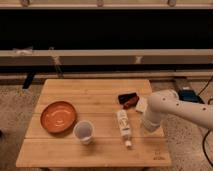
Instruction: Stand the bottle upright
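The bottle (123,128) lay flat on the desk (95,92), toward the front edge. Its long axis ran from back to front, with the small white cap at the front end. The pincer (148,126) hung low just beside it, on the side away from the cup (83,132). Whether the pincer was spread or pressed together, I could not tell.

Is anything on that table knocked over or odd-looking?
Yes. The bottle lies on its side near the middle of the table, cap pointing toward the near edge, instead of standing. The gripper hangs just to its right. The cup beside it stands upright.
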Robot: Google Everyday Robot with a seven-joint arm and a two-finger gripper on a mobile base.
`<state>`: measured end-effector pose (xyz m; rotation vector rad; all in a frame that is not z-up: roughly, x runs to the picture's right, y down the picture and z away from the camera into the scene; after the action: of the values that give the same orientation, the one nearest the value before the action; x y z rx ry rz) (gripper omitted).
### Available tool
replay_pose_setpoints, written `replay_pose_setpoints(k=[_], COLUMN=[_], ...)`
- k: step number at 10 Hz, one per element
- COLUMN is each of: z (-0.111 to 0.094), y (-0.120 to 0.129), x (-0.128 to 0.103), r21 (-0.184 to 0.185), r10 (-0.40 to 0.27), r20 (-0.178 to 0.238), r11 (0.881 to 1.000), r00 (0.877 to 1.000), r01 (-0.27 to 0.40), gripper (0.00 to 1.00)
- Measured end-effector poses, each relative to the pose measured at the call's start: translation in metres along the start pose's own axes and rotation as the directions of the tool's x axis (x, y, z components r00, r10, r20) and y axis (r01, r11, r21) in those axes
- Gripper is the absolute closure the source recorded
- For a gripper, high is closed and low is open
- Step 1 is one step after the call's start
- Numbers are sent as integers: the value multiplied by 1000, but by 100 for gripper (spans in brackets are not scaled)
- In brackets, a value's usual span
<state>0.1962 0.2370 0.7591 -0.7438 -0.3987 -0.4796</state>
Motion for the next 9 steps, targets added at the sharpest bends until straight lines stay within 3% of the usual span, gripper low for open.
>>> replay_pose_setpoints(k=[1, 2, 3, 5, 7, 9], z=[-3, -6, -11, -16, -15, -11], y=[-2, -3, -5, -9, -17, -28], x=[-7, -13, -20, -32, -40, -55], r21=[4, 6, 9, 15, 17, 18], r10=[-114, -211, -348, -539, -650, -715], r20=[14, 23, 30, 32, 29, 11], r11=[993, 978, 938, 842, 759, 699], r00=[993, 977, 937, 842, 759, 699], r01=[114, 211, 348, 539, 650, 715], gripper=[38, 30, 22, 20, 20, 20])
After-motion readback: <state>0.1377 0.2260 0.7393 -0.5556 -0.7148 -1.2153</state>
